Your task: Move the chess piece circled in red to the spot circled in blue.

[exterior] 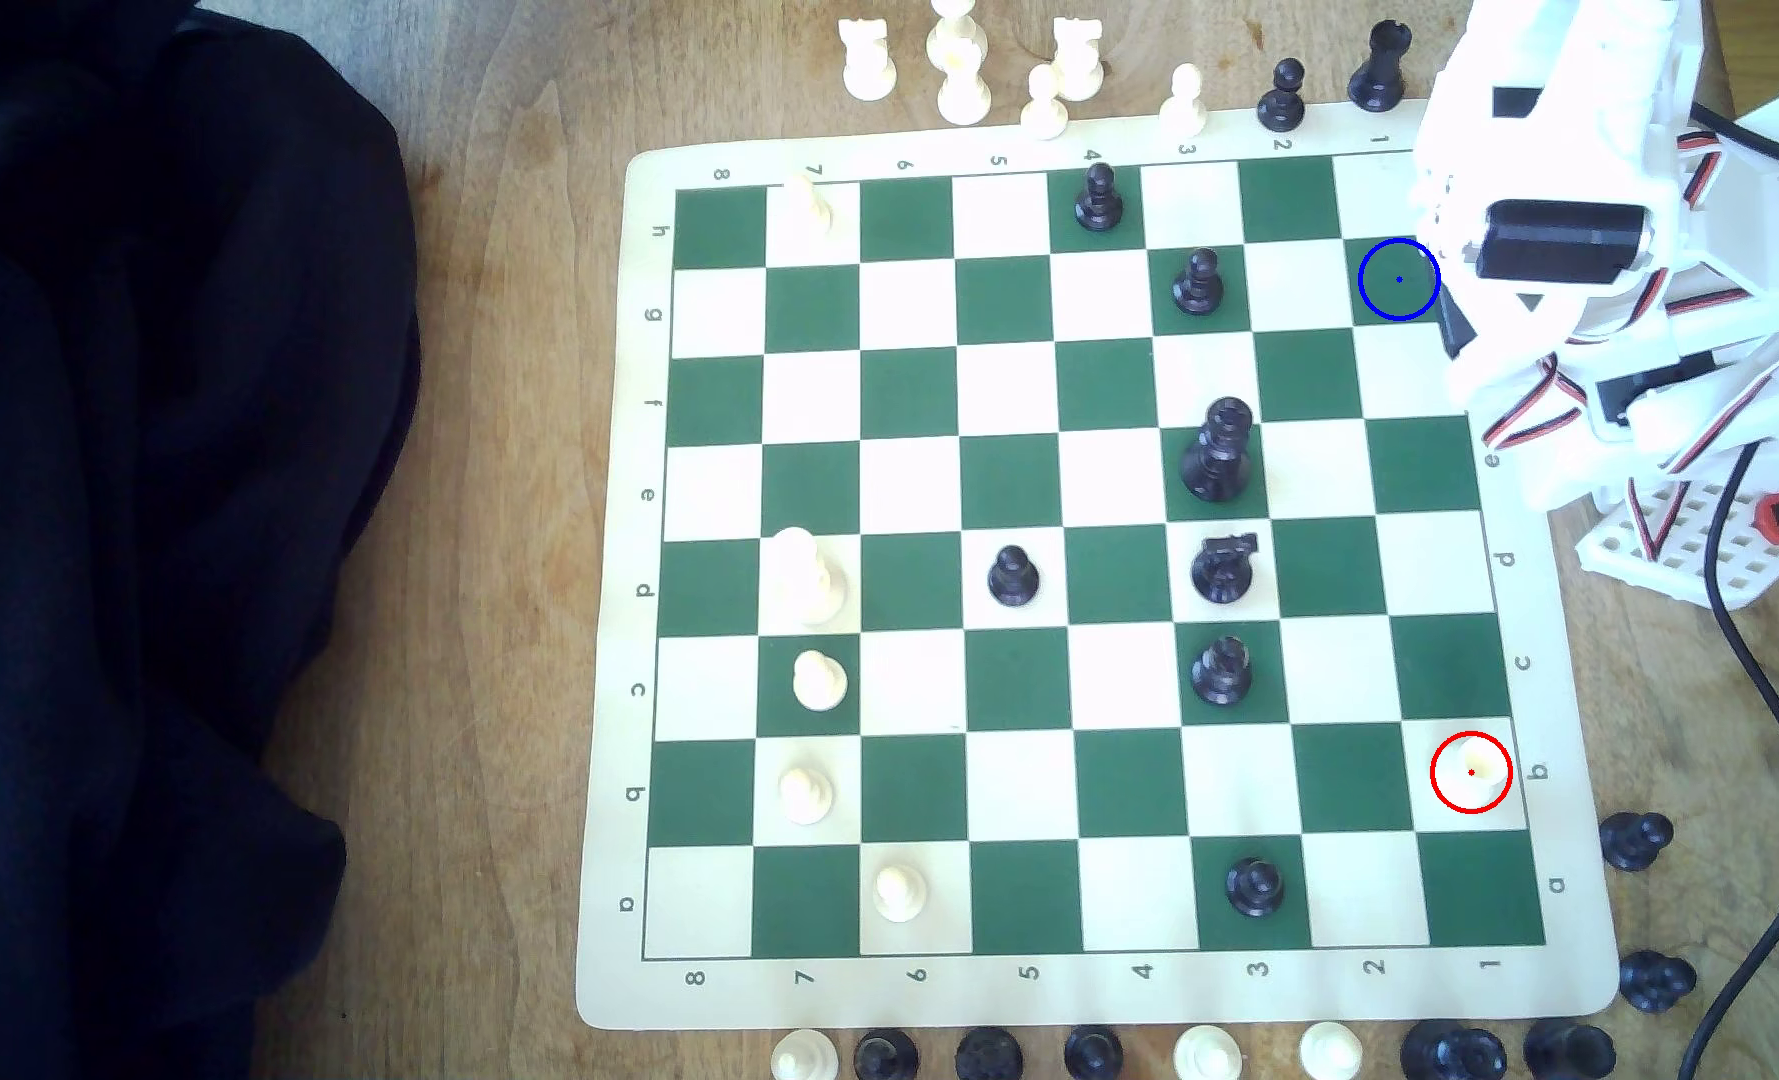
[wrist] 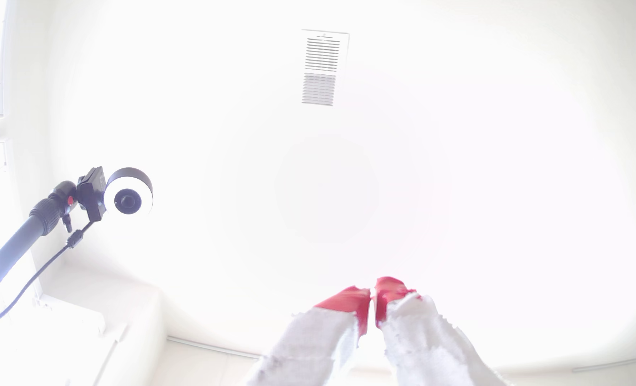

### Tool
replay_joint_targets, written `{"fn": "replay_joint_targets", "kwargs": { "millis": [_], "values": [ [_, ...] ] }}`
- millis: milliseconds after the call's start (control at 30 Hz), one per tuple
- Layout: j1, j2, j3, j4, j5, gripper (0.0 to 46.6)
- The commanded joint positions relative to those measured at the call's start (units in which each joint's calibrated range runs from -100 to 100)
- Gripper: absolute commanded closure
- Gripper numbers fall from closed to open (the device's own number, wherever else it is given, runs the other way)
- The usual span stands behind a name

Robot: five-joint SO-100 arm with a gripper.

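Here the chess piece [exterior: 1471,774] sits by "b", col "1".

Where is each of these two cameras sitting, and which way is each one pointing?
Exterior view: high above the table, looking straight down at the chessboard; the white arm shows at this view's upper right corner.
Wrist view: on the arm's wrist, aimed up at the ceiling and its vent; the gripper, red-tipped and shut with nothing in it, shows.
Shared: no board or piece appears in both. The wrist view catches a round camera on a pole, which may be the overhead one.
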State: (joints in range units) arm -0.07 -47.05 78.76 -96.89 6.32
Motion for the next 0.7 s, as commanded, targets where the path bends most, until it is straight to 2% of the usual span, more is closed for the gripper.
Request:
{"fn": "replay_joint_targets", "kwargs": {
  "millis": [0,267,400,667],
  "values": [
    [2.3,-2.8,-21.6,35.9,1.1,46.4],
    [2.3,-2.9,-23.6,40.0,1.1,46.4],
    [1.6,-4.9,-28.0,60.9,1.1,46.4],
    [2.1,-18.1,-30.7,121.4,1.1,45.9]
  ]
}}
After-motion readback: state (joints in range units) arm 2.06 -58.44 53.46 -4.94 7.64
